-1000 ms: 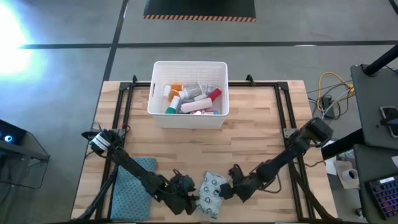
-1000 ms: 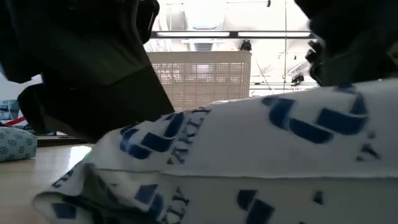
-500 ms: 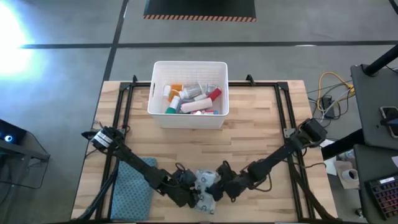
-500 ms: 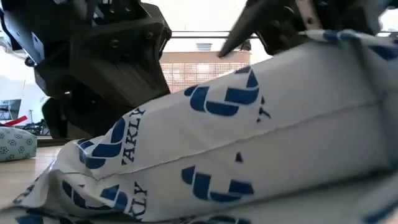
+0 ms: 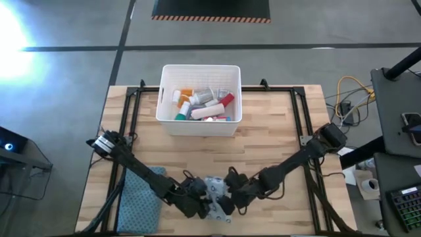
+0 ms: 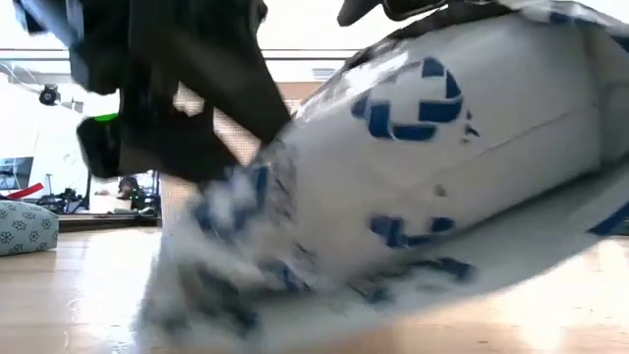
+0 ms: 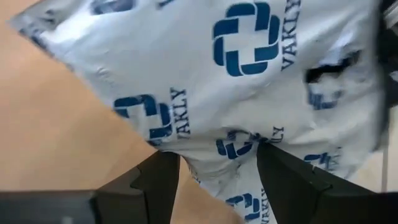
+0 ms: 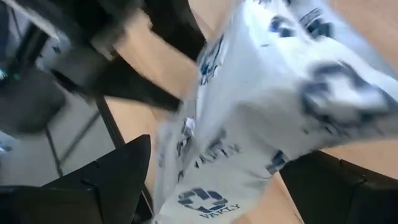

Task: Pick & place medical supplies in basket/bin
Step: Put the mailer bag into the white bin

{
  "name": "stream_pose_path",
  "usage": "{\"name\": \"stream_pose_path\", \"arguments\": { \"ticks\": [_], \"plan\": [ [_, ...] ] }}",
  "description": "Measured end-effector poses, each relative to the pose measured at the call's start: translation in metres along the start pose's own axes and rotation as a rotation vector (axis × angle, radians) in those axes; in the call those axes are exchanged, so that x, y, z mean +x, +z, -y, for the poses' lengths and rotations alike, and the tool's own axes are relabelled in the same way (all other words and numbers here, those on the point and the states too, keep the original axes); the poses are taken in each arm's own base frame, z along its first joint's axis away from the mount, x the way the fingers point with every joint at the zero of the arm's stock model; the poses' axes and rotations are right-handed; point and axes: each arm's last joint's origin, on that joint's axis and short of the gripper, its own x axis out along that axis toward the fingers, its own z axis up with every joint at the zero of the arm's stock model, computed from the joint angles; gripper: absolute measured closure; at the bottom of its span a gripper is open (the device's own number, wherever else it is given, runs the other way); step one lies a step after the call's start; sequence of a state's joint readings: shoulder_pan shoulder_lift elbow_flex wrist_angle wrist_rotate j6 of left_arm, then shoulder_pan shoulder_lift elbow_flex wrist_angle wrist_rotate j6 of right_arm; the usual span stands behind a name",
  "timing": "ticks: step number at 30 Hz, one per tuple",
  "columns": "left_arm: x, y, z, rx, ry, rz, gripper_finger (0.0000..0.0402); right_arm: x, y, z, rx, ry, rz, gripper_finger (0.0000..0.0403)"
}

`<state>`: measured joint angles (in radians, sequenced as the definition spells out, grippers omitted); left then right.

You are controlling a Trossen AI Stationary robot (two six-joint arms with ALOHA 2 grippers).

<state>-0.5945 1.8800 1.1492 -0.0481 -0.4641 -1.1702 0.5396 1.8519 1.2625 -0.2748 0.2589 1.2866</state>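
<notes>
Hands are meeting at the table's (image 5: 276, 141) near edge. Left hand (image 5: 205, 203) is gripping the blue-white pouch (image 5: 216, 197) and right hand is still open around it.

Both dark six-joint arms are stretched way down low toward the near edge of the table, meeting almost in the middle. The left arm runs diagonally in from its base at the left side, and the left gripper (image 5: 202, 205) has its two dark fingers (image 7: 283, 177) spread partway, clamped on the edge of the white packet with blue cross logos (image 5: 217, 201). The right arm mirrors it from the right side, and the right gripper (image 5: 230, 195) has its fingers (image 8: 118, 174) spread wide around the same packet's other end.
</notes>
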Motion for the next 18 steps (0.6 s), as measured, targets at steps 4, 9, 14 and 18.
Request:
{"name": "stream_pose_path", "arguments": {
  "ticks": [4,9,14,18],
  "plan": [
    [-0.013,0.010,0.003,0.050,0.007,0.039,0.0208,-0.004,0.002,-0.005,-0.092,-0.005,-0.006,0.0077],
    [-0.016,0.014,0.002,0.054,0.024,0.051,0.0208,-0.005,0.005,-0.006,-0.134,-0.022,0.005,0.0091],
    [-0.018,0.015,0.004,0.051,0.018,0.051,0.0208,-0.009,0.008,-0.010,-0.169,-0.046,0.016,0.0169],
    [-0.023,0.019,0.006,0.039,0.007,0.065,0.0208,-0.014,0.011,-0.014,-0.196,-0.079,0.016,0.0250]
  ]
}}
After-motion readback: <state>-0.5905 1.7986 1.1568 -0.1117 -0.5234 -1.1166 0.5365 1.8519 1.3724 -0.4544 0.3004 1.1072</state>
